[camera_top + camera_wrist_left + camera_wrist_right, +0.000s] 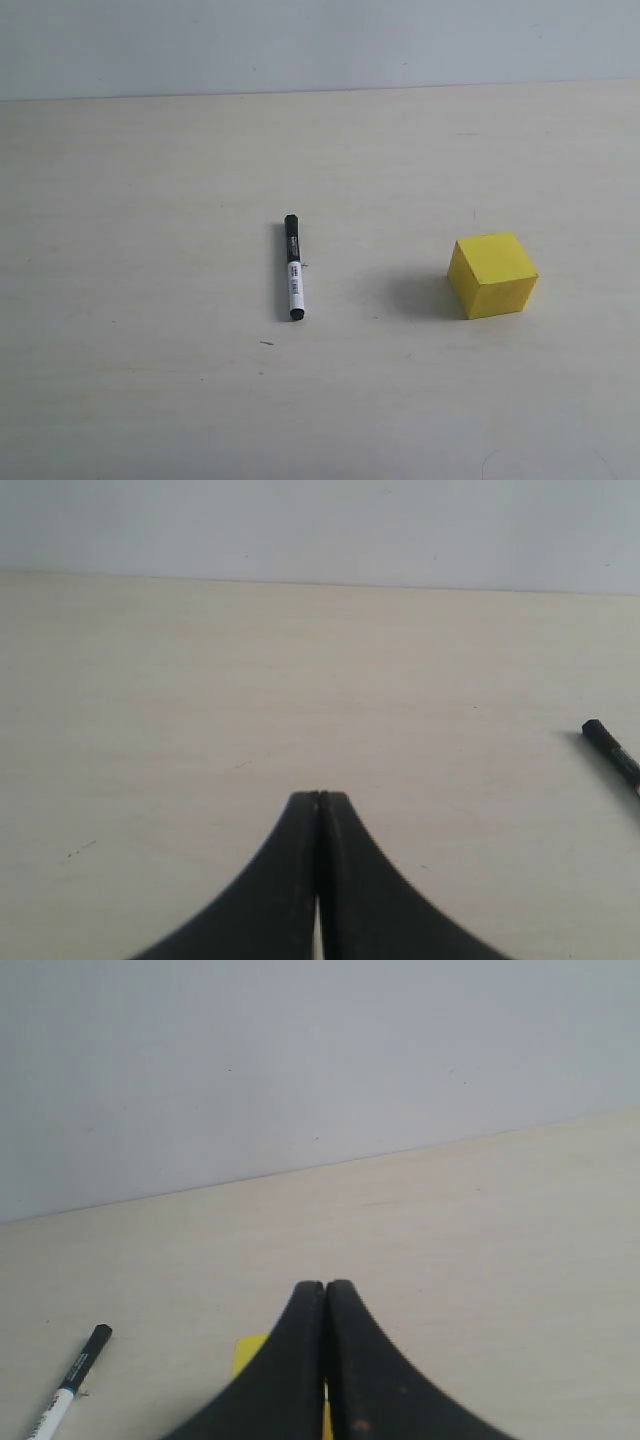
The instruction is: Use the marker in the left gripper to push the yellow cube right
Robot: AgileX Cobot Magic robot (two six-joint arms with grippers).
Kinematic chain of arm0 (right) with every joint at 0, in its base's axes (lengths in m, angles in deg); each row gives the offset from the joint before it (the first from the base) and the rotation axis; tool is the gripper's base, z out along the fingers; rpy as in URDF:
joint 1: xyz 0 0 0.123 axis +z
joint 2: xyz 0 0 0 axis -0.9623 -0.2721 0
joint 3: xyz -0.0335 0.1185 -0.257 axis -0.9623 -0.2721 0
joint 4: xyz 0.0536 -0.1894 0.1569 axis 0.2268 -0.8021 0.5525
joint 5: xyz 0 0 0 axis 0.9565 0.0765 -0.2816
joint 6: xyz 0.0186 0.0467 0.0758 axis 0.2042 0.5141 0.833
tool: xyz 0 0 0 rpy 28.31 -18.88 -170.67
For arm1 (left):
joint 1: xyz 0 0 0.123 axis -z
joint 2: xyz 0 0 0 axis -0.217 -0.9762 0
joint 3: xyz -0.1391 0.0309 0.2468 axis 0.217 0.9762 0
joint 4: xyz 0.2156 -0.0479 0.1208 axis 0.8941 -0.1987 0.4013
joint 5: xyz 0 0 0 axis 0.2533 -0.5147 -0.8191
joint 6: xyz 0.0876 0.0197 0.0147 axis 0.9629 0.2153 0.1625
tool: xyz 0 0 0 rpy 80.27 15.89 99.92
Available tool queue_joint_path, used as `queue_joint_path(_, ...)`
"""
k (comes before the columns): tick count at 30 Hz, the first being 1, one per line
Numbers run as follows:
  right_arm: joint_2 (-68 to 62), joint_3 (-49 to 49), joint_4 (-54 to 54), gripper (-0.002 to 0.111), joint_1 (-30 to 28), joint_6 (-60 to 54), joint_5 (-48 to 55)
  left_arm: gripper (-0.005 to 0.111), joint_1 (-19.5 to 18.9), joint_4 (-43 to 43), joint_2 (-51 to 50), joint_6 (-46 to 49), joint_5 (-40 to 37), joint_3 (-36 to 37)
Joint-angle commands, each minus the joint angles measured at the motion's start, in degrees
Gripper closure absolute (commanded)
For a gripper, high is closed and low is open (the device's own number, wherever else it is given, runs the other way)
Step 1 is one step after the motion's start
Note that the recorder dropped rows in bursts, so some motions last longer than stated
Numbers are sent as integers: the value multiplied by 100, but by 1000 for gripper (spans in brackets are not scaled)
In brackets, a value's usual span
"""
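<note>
The pen (293,268) lies flat on the pale surface (150,200), near the middle of the outside view. Its black cap points to 12 o'clock and its black end points to 6 o'clock. The part in between is white with black print. Nothing touches it.

The cube (492,274) sits on the surface at 3 o'clock from the pen, well apart from it. It is bright yellow with sharp edges. It is turned a little, so we see its top and two sides. A soft shadow falls at its 9 o'clock side, in the gap between cube and pen.

A light grey wall (320,40) stands past the far edge of the surface, at 12 o'clock.

The pincers show only in their own wrist views.

The left pincer (320,798) is clenched. Its two black fingers press together with just a thin line between them, and they grip nothing. Bare surface lies in front of it. The cap end of the pen shows at the edge of this picture, well apart from the fingers.

The right pincer (325,1285) is clenched too, with its fingers pressed tight and gripping nothing. A bit of the cube peeks out from behind the fingers. The pen lies off to one side, apart from the cube
</note>
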Motion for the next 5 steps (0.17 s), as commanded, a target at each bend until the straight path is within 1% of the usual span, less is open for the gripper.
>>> queue_joint_path(1, 5, -24, -15, 108, 1, -43, -34, 107, -11, 10, 24, 32, 55, 16)
queue_joint_path(5, 5, -24, -15, 108, 1, -43, -34, 107, -11, 10, 24, 21, 55, 16)
